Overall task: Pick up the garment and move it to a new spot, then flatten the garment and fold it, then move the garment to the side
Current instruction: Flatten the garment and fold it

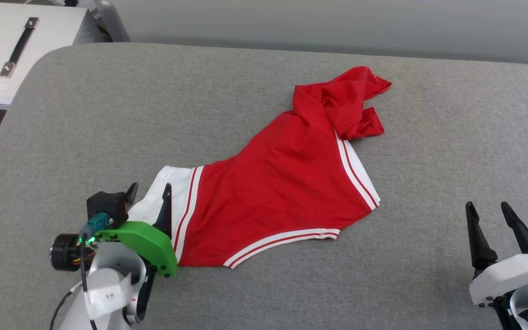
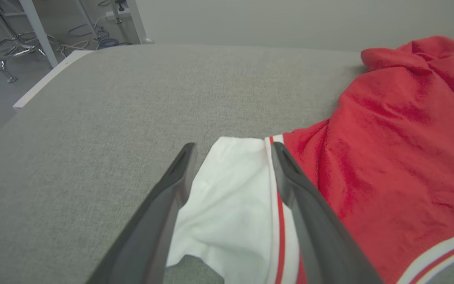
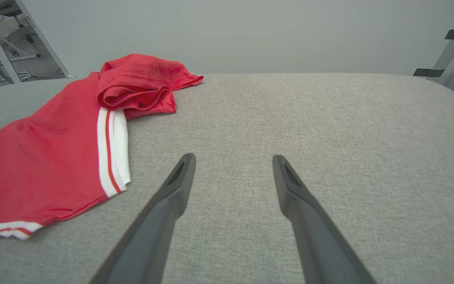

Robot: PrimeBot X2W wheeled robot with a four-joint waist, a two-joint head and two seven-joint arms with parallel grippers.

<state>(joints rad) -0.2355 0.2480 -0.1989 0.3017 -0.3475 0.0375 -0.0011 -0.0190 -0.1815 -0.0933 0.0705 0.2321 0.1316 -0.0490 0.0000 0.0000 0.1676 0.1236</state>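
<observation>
Two grippers: both spread wide, gripping nothing.
Left gripper [image 1: 149, 197]: fingers straddle the white sleeve [image 2: 227, 197], not closed on it.
Garment [image 1: 282, 183]: lies mid-table on the grey surface [image 1: 62, 137], far end bunched.
Right gripper [image 1: 487, 215]: over bare grey cloth, well apart from the garment.

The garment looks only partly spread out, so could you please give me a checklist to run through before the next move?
1. Jaws of the left gripper open, with the white sleeve between them: ok.
2. Jaws of the right gripper open, over bare table, apart from the garment: ok.
3. Whole garment lying on the table, nothing over an edge: ok.
4. Garment flat: not ok; its far end is bunched and folded over itself.
5. Front or back facing up: cannot tell; the side that shows is plain red.
</observation>
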